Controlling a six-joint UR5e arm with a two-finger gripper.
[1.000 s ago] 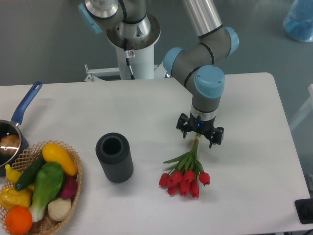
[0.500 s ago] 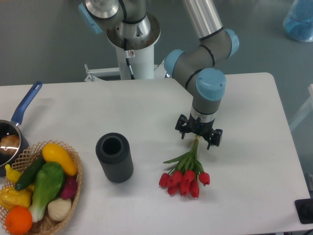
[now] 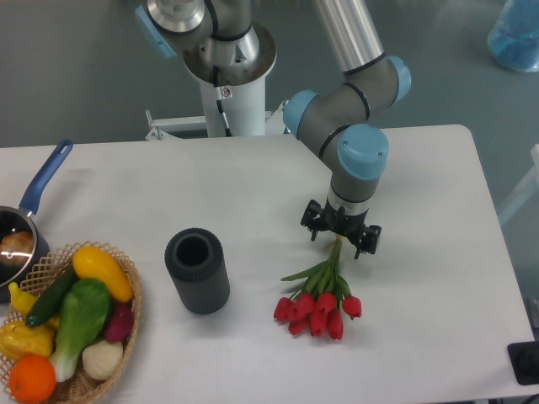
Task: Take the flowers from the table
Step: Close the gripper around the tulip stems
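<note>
Far off to the left of our gripper [image 3: 339, 236] we see a blue-handled saucepan [image 3: 25, 227] at the edge of the table [image 3: 438, 337], and just below it a wicker basket [image 3: 101, 370] piled with vegetables: a yellow squash, green ones, an orange one. Closer to us, still left of the gripper and a little lower, a dark ribbed cylinder [image 3: 198, 270] stands upright with its open mouth facing up.

Our gripper hangs over the upper end of the flowers' stems, its two fingers set to either side of them. The fingers are not pressed onto the stems but merely straddle them.

The flowers [image 3: 321, 296] lie on the table directly below the gripper, stems running up toward it and the red buds fanned out at the far end, with narrow green leaves spreading left.
</note>
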